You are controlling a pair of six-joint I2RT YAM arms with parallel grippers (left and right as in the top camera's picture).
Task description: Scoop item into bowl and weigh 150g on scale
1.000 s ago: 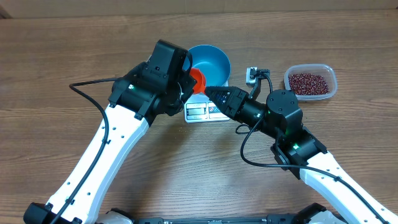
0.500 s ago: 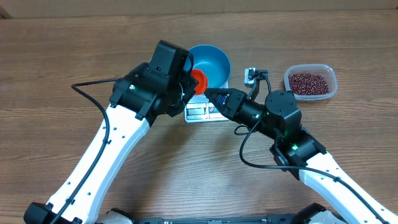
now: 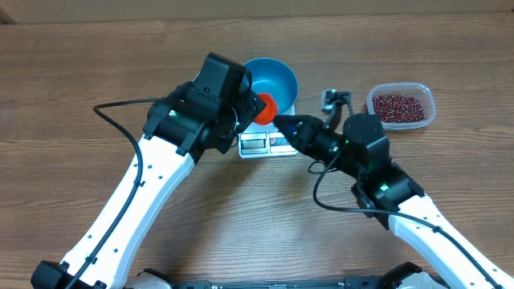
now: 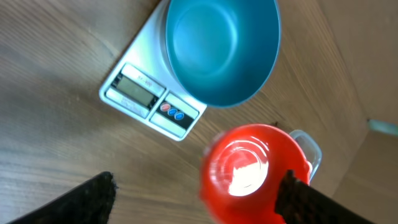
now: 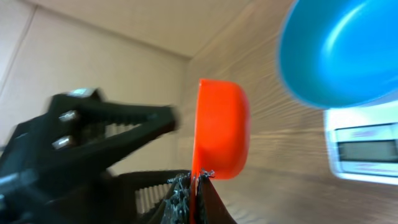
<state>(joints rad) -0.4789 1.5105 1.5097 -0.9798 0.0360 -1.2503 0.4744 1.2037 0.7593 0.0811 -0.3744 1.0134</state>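
The blue bowl (image 3: 271, 80) stands empty on the white scale (image 3: 263, 143). It also shows in the left wrist view, bowl (image 4: 221, 46) on scale (image 4: 146, 96). A red scoop (image 3: 265, 107) hangs in the air just in front of the bowl. My right gripper (image 3: 281, 122) is shut on the scoop's thin edge, seen as gripper (image 5: 198, 186) and scoop (image 5: 221, 127). My left gripper (image 4: 196, 196) is open, its fingers wide apart around the scoop (image 4: 249, 171), which lies close to the right finger. The beans (image 3: 398, 105) lie in a clear tub at the right.
The clear plastic tub (image 3: 428, 112) sits on the wooden table right of the scale. Both arms reach in from either side of the scale. The left arm's black fingers (image 5: 112, 118) show in the right wrist view beside the scoop.
My right gripper has closed on the red scoop. My left gripper, shut on the scoop before, has sprung open. The scoop has shifted a little to the right.
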